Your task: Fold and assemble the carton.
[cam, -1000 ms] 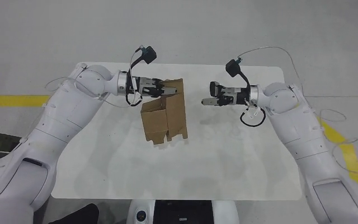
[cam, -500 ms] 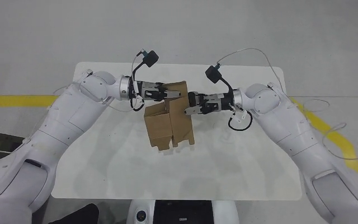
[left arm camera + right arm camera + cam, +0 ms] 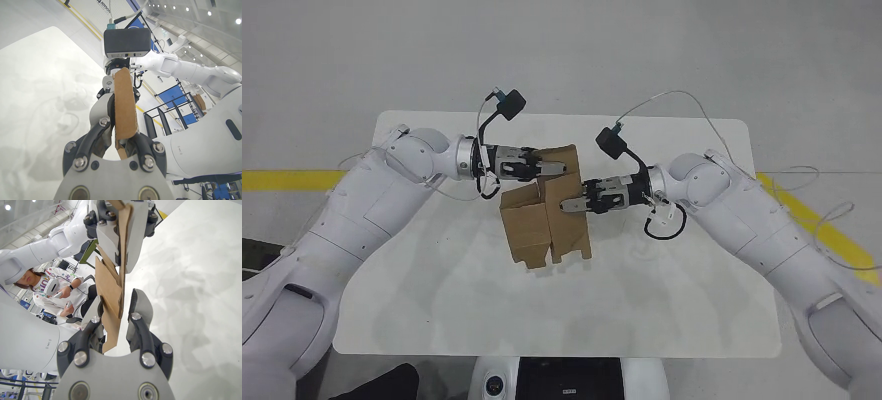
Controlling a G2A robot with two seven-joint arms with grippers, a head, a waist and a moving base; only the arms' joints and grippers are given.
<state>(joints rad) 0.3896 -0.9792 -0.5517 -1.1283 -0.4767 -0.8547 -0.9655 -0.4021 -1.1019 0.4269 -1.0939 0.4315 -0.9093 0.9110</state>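
Observation:
A brown carton, partly folded, hangs upright above the white table. My left gripper is shut on its top flap. In the left wrist view the flap stands pinched in that gripper. My right gripper sits at the carton's right side panel. In the right wrist view this gripper is open, its fingers straddling the edge of the panel. One finger touches the cardboard and the other stands a little off it. Farther off, the left gripper clamps the same sheet.
The table's surface around the carton is bare white, with free room on every side. Both arms meet over the table's middle, close together. The right arm's wrist camera sits just beyond the flap.
My right gripper has moved left from open air onto the carton's right panel. The left gripper shifted the carton slightly right, then held still.

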